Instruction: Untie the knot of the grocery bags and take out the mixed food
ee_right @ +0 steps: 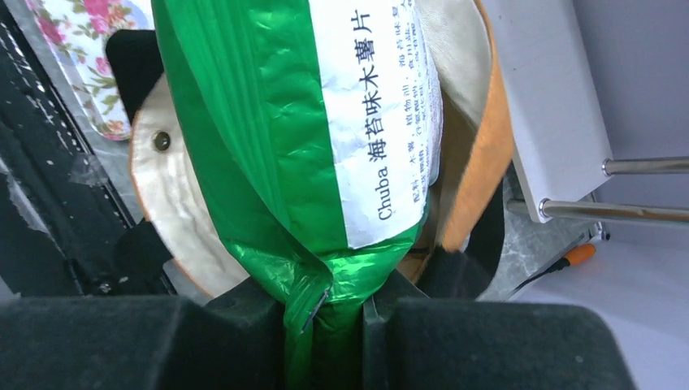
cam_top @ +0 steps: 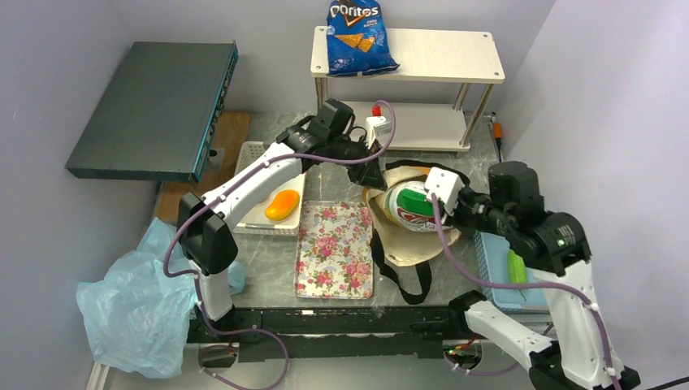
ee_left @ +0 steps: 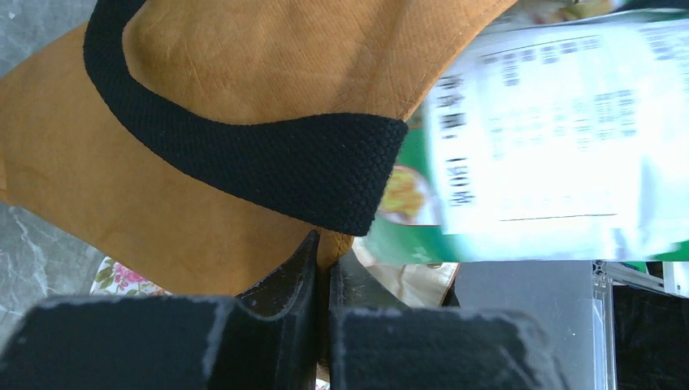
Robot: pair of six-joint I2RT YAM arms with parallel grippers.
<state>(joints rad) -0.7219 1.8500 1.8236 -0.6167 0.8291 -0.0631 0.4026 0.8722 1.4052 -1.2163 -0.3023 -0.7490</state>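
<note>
Pinching the tote (ee_left: 244, 49) rim, the left gripper (ee_left: 325, 260) holds it open; the right gripper (ee_right: 337, 313) clamps the chip bag (ee_right: 268, 122) by its end for extraction.

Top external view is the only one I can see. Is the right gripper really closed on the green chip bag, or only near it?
Observer: It is closed on it. The right wrist view shows the right gripper pinching the crimped end of the chip bag.
Operator: What does the left gripper hold?
Observer: The left wrist view shows the left gripper shut on the orange edge of the tote, just under the black strap.
Operator: Is the chip bag out of the tote?
Observer: Not yet. The right wrist view shows the tote's pale inside on both sides of the bag, with a metal snap on it.
</note>
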